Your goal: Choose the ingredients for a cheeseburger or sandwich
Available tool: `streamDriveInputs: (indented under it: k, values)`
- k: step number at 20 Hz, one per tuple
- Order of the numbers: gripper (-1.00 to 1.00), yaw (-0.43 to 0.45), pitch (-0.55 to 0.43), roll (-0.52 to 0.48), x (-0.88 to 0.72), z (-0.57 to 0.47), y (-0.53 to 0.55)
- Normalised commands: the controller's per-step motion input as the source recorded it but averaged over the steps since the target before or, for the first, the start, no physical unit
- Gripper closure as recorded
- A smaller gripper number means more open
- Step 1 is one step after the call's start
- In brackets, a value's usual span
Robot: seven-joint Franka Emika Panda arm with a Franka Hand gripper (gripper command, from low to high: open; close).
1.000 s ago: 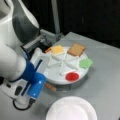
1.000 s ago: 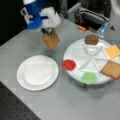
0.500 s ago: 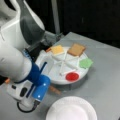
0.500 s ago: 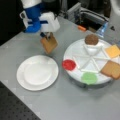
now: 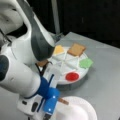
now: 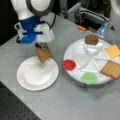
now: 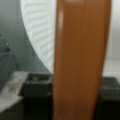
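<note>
The toast (image 6: 43, 54) I hold hangs on edge, tilted, its long axis running down from my gripper (image 6: 43, 46) toward the plate (image 6: 37, 73), over the plate's far rim. In the wrist view the toast (image 7: 80, 62) stands upright between my fingers (image 7: 37, 87), which are clamped on its sides. Half a second ago I held it further from the plate; now its lower corner is still above the plate. My arm (image 5: 30, 65) reaches down from the left, wrist pointing downward. On the tray (image 6: 82, 57) to the right remain the second toast (image 6: 112, 69), cheese (image 6: 113, 51), patty (image 6: 91, 39), leaf (image 6: 89, 78) and red disc (image 6: 69, 64).
</note>
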Motion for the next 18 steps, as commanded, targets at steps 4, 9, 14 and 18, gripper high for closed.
streamDriveInputs:
  k: [4, 9, 14, 18]
  values:
    - [1.0, 0.128, 0.036, 0.294, 0.42, 0.04, -0.28]
    - [1.0, -0.021, 0.017, 0.234, 0.32, 0.02, -0.31]
    - [1.0, 0.023, 0.13, 0.23, 0.28, -0.02, -0.22]
    - [1.0, 0.028, 0.112, 0.263, 0.33, -0.04, -0.13]
